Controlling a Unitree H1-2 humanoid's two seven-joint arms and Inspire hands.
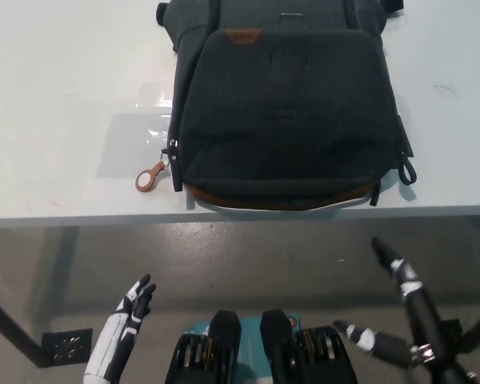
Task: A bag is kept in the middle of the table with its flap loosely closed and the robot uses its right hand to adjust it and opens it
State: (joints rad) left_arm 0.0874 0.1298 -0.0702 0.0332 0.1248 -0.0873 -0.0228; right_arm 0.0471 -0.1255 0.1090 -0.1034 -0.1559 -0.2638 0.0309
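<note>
Both hands below table edge [56,210], empty: right hand [400,316] fingers spread, left hand [128,320] open. Best approach: raise right hand, hook bag [284,112] flap [288,120] lower edge, lift.

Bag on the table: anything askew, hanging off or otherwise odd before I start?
The dark bag lies flat with its flap closed, its bottom edge just short of the table front. A brown zipper pull trails out at its left side. Both robot hands are below the table; nothing spilled or damaged.
</note>
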